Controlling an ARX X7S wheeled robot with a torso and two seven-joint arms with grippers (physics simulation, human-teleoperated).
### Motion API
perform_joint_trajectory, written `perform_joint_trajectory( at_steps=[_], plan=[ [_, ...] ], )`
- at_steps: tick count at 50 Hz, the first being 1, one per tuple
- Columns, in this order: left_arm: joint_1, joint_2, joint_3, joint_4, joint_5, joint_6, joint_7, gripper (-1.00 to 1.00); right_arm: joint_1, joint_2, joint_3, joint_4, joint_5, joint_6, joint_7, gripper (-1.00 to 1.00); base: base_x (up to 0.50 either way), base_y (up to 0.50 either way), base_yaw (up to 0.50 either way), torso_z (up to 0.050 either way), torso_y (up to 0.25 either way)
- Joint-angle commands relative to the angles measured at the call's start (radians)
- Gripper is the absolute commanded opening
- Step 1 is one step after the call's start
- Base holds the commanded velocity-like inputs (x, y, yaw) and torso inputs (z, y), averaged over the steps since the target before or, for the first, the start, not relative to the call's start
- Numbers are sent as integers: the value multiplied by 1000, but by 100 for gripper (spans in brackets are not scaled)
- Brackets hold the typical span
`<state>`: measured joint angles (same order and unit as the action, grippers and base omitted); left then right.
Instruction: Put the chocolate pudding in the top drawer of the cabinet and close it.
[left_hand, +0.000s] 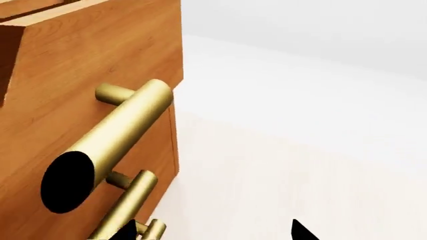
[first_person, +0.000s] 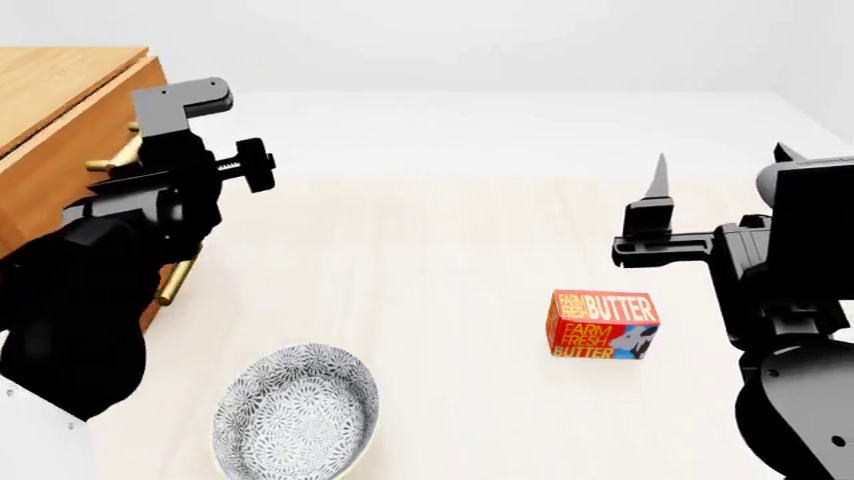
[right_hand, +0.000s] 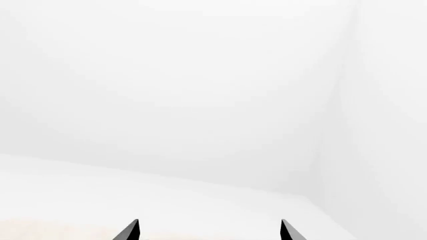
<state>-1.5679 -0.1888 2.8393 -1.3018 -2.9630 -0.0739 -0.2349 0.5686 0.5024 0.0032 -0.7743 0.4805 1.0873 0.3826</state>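
**Drawer approach; pudding not in view**

No view shows the pudding, so its position cannot be told. The left gripper (left_hand: 213, 232) is spread wide and empty, near the top drawer's handle (left_hand: 110, 145) on the cabinet (first_person: 60, 110). The right gripper (right_hand: 209, 231) hangs open, empty, above the butter (first_person: 601, 325). Judged step: working the drawer. Next: close squarely around the handle.

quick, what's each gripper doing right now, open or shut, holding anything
Left gripper: open, holding nothing, beside the cabinet handles.
Right gripper: open, empty, pointed at bare white background.
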Motion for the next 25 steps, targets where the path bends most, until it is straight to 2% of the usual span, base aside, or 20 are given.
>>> perform_joint_trajectory(
  at_steps=[1,15,25],
  plan=[
    [-22,-58,111,-7,-110,4,-4,100,3,-1,-12,7,-1,-3,5,100,0,0,0,0,0],
    [-16,-120,107,-7,-123,11,-11,100,17,-3,-30,1,2,11,15,100,2,1,1,0,0],
    [-9,-125,105,-7,-116,14,0,100,23,-2,-34,-5,7,18,20,100,8,6,7,0,0]
  ],
)
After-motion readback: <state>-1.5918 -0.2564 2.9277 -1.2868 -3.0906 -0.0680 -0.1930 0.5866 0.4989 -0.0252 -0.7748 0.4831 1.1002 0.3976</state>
